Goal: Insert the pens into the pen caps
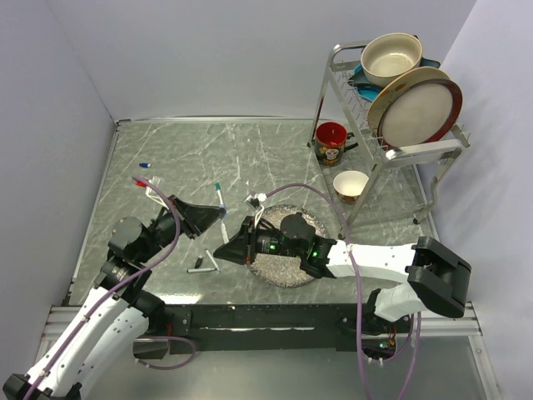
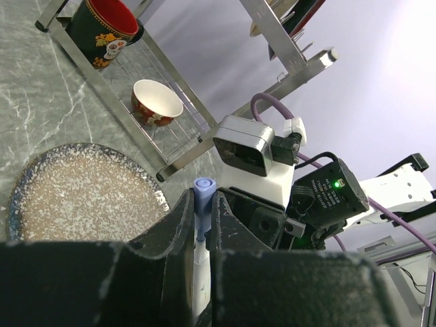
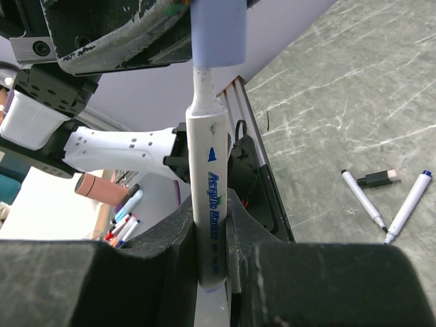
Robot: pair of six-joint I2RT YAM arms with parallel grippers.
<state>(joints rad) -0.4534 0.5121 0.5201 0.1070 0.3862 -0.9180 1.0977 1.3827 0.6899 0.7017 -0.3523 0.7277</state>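
My left gripper (image 2: 202,201) is shut on a blue pen cap (image 2: 204,193). My right gripper (image 3: 212,204) is shut on a white pen (image 3: 210,167) printed "Acrylic Marker". The pen's narrow front end goes up into the blue pen cap (image 3: 218,30), and its neck still shows below the cap. In the top view the left gripper (image 1: 218,216) and right gripper (image 1: 230,247) meet tip to tip left of the speckled plate (image 1: 287,275). Two loose pens (image 3: 362,199) (image 3: 409,204) and a black cap (image 3: 377,179) lie on the table. A teal-capped pen (image 1: 218,194) lies further back.
A dish rack (image 1: 391,108) with plates and a pot stands at the back right. A red mug (image 1: 331,143) and a small bowl (image 1: 351,184) sit on its bottom shelf. A red cap and a blue cap (image 1: 145,178) lie at the far left of the marbled table.
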